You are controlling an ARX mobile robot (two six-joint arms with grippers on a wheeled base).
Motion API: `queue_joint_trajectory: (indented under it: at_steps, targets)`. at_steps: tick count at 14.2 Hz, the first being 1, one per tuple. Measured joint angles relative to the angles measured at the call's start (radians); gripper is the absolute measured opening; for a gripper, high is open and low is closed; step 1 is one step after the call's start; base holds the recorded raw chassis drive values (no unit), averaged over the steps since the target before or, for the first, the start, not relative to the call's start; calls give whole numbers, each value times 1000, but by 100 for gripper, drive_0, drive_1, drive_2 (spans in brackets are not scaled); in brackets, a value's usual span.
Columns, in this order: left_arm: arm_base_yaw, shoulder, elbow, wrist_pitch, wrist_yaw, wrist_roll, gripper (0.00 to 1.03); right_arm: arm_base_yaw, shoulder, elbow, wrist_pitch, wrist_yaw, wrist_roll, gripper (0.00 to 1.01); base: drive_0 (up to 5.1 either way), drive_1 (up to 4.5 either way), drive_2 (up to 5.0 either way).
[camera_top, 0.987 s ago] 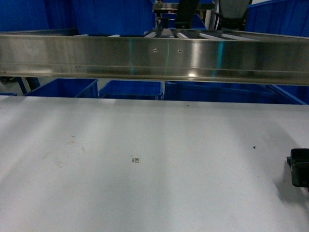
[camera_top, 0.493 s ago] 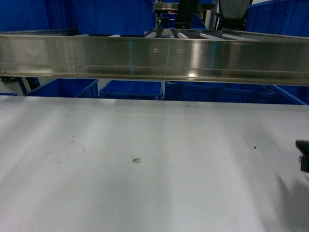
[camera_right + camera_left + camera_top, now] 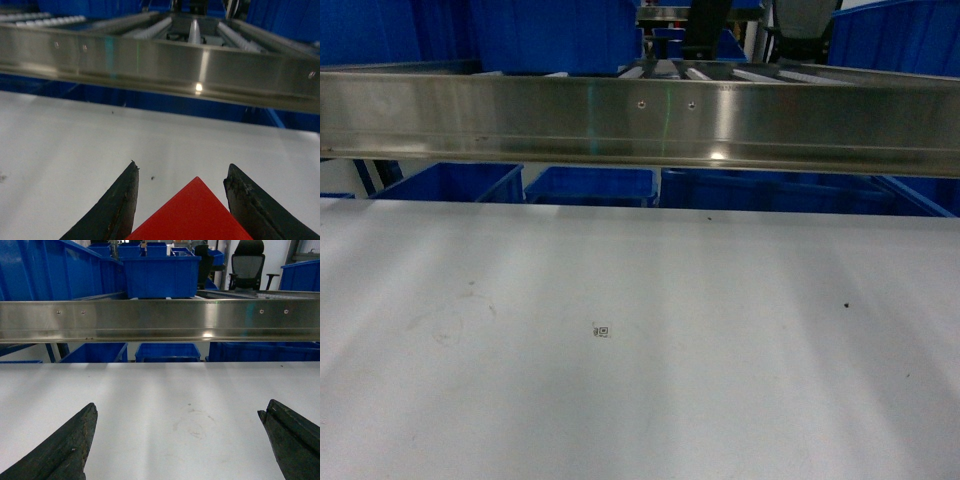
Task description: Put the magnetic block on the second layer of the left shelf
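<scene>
Right gripper clamps the red magnetic block — blue bins (contents hidden) behind.

A rail runs across behind the table, with bins beyond it.

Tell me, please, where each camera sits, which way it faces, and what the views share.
Head: on the robot, slanting down over the white table toward the steel rail; no arm shows.
Left wrist: low over the table, facing the rail; left gripper wide open, empty.
Right wrist: likewise; right gripper flanks a red block.
All share table, rail, blue bins.
</scene>
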Motion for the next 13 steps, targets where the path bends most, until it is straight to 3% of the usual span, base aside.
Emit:
queue_joint_trajectory:
  at_steps: [3, 6, 13]
  targets:
    - [0, 0, 0, 0, 0, 0, 98, -34, -174, -9, -85, -25, 0, 47, 0, 0, 0]
    - [0, 0, 0, 0, 0, 0, 98, -47, -135, -11, -62, -47, 0, 47, 0, 0, 0]
    - [0, 0, 0, 0, 0, 0, 98, -50, -154, -15, -96, -22, 17, 47, 0, 0, 0]
